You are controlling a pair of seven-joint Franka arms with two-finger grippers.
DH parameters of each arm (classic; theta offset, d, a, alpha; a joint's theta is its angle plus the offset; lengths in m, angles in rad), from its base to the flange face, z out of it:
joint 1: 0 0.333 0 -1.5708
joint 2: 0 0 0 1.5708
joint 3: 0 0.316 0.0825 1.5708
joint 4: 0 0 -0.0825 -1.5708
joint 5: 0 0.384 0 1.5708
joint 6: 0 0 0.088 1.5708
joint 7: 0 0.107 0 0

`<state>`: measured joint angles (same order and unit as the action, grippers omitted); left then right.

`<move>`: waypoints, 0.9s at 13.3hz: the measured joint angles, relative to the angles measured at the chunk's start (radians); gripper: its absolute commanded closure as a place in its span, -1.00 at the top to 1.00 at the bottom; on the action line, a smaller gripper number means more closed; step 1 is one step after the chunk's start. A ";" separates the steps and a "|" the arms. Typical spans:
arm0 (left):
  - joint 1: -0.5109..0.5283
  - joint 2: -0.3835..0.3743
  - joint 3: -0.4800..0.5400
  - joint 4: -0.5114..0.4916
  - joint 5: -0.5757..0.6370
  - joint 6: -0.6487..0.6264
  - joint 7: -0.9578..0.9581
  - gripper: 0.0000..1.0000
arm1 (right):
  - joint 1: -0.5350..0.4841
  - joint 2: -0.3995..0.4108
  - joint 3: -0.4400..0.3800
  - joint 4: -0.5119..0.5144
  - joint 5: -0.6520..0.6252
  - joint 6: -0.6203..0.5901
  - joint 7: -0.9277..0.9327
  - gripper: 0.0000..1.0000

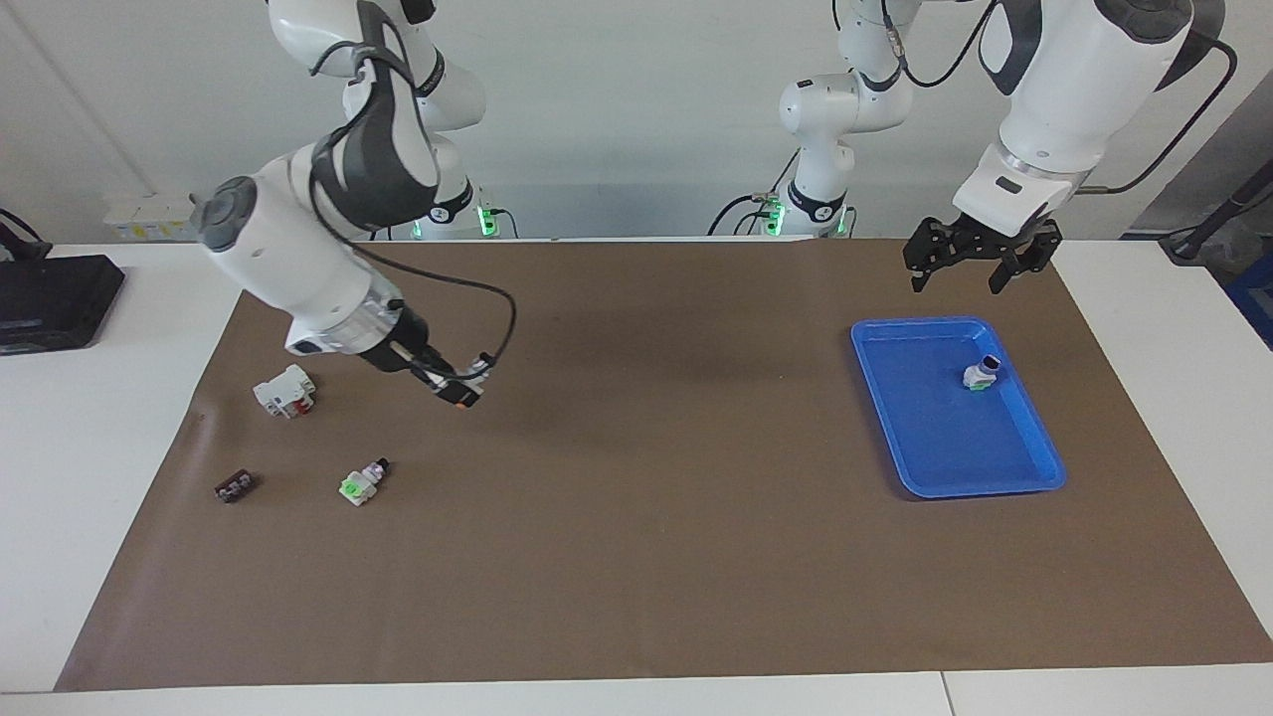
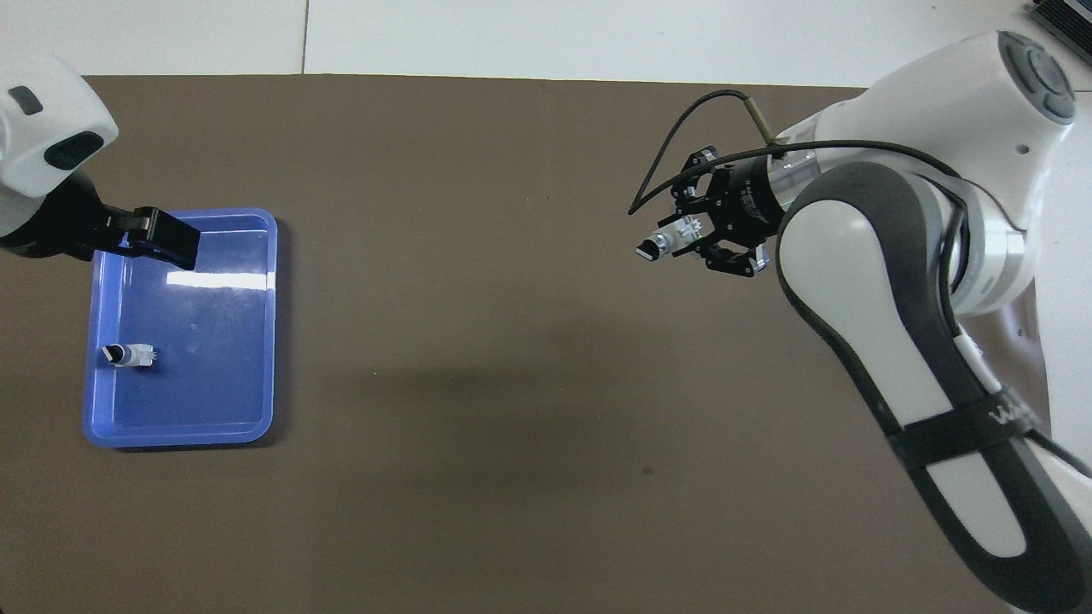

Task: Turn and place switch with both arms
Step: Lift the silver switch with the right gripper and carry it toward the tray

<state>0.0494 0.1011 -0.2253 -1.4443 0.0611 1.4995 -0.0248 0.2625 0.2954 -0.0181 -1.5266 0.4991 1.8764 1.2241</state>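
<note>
The right gripper (image 1: 459,388) is clamped on the switch (image 1: 463,393), a small white block with an orange face and a black knob end, and it holds it up in the air over the brown mat (image 1: 636,557), toward the right arm's end of the table. The left gripper (image 1: 955,270) waits with its fingers apart high over the blue tray (image 1: 900,408); in this tray lies a white switch with a green face (image 1: 980,376). On the mat toward the right arm's end lie a larger white block with red parts (image 1: 285,391), another green-faced switch (image 1: 362,482) and a small dark piece (image 1: 235,485), each well apart from the others.
</note>
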 measured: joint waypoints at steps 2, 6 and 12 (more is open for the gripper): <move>0.000 0.000 0.000 0.000 0.000 0.000 0.000 1.00 | 0.026 0.011 0.011 0.016 0.181 0.035 0.149 -1.00; 0.000 0.000 0.000 0.000 0.000 0.000 0.000 1.00 | 0.160 0.013 0.018 0.034 0.335 0.228 0.393 -1.00; 0.000 0.000 0.000 0.000 0.000 0.000 0.000 1.00 | 0.345 0.013 0.019 0.039 0.254 0.351 0.530 -1.00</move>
<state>0.0494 0.1010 -0.2253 -1.4443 0.0612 1.4995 -0.0248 0.6077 0.3085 0.0010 -1.4876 0.7533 2.2270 1.7541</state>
